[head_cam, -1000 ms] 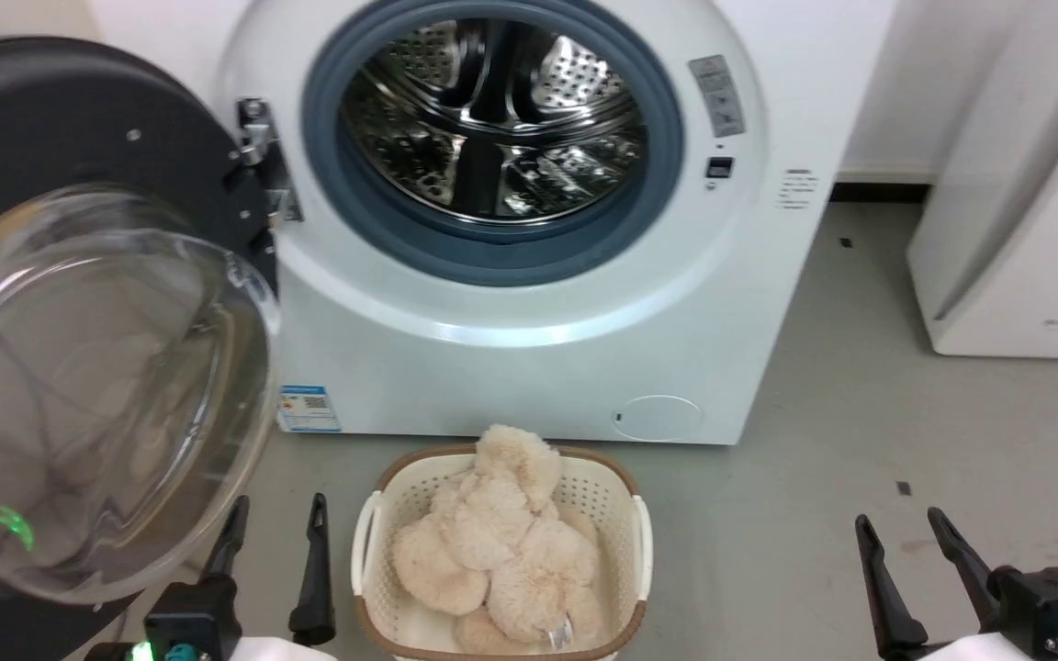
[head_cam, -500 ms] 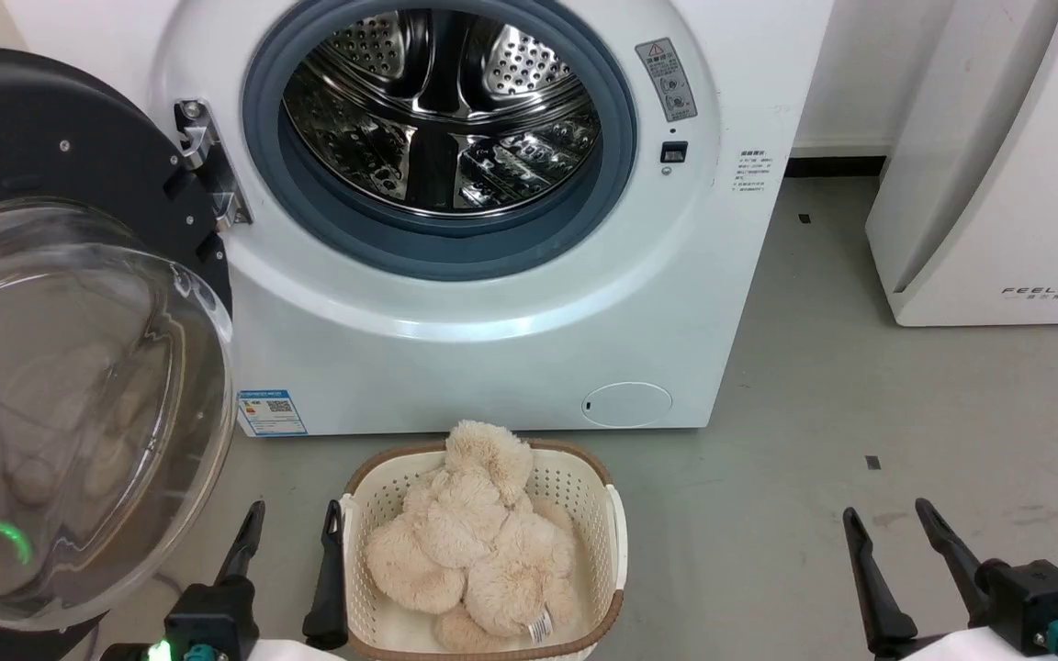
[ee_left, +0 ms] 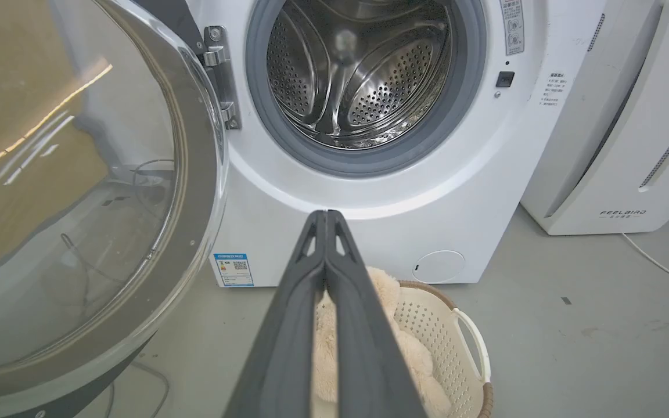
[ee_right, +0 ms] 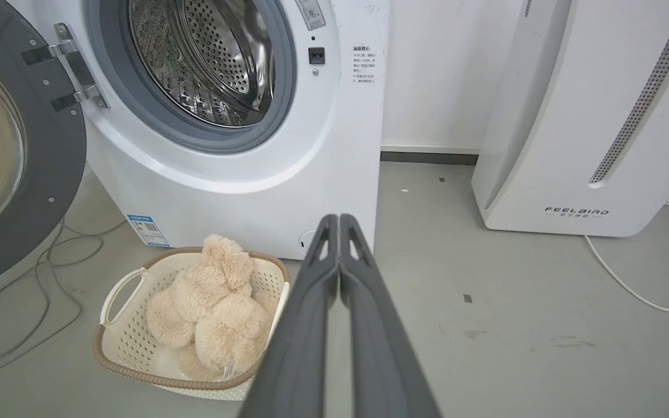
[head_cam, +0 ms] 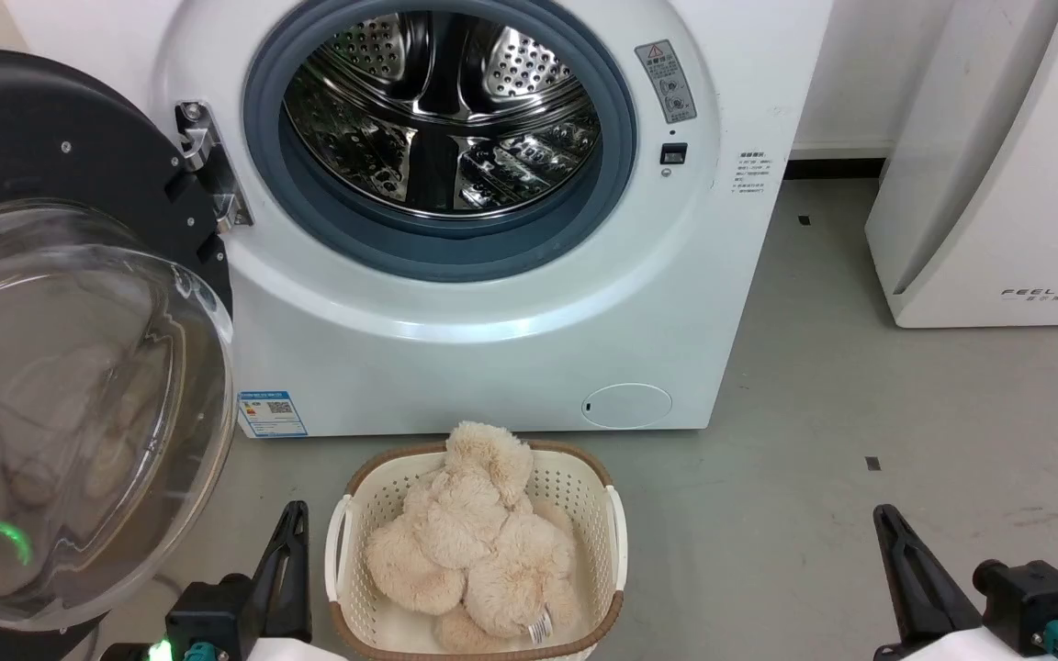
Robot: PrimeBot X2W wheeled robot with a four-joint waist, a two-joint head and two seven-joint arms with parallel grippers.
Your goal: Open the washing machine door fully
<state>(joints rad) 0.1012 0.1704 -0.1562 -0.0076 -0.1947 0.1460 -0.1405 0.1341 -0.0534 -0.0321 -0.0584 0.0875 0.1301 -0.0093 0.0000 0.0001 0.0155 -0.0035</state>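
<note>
The washing machine door [head_cam: 70,367] hangs swung far out to the left on its hinge [head_cam: 208,165], its matte inner face and bulging glass bowl turned toward the near side. This leaves the grey gasket [head_cam: 621,156] and steel drum [head_cam: 442,110] of the washing machine [head_cam: 492,349] fully exposed. I judge the door to be at or close to its full swing, so little or nothing is left to do. A basket [head_cam: 616,532] holding a beige plush toy [head_cam: 474,542] sits on the floor in front of the machine, probably placed there for loading. The left end effector [head_cam: 293,523] is low and near, between the door's lower rim and the basket. It is close to the rim but touches neither, and its fingers are pressed together on nothing. The right end effector [head_cam: 887,523], also pinched closed and empty, sits at the near right over bare floor, well apart from the door. Both seem parked clear of the door's arc
</note>
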